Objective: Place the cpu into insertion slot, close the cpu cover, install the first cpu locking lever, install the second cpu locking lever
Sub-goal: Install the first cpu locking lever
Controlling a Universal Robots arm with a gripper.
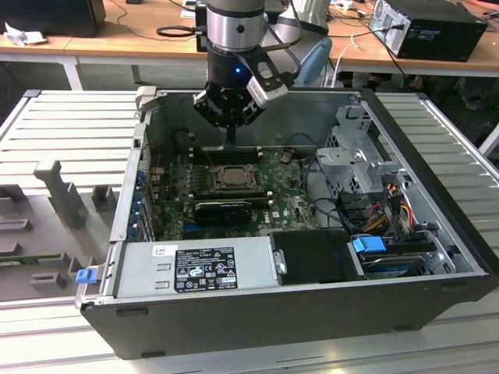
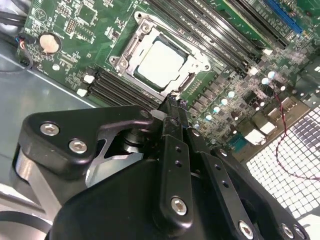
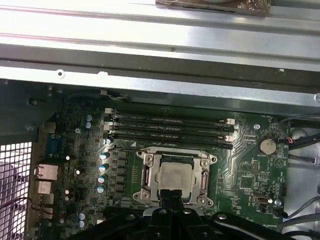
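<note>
The cpu (image 2: 160, 62) (image 3: 173, 177) lies flat in the insertion slot (image 1: 232, 178), its silver-grey top showing in both wrist views. The cpu cover (image 2: 131, 56) (image 3: 150, 172) is down around it as a metal frame. I cannot tell how the thin lever rods along the socket's sides stand. My gripper (image 2: 172, 102) (image 1: 231, 139) hangs well above the socket, fingers shut together into a narrow tip, holding nothing. In the first wrist view the gripper (image 3: 172, 197) covers the socket's near edge.
Long black memory slots (image 3: 170, 127) run beside the socket. The open case's metal wall (image 3: 160, 60) rises behind the board. A drive cage (image 1: 355, 160), loose cables (image 1: 390, 206) and a power supply (image 1: 199, 265) crowd the case around the board.
</note>
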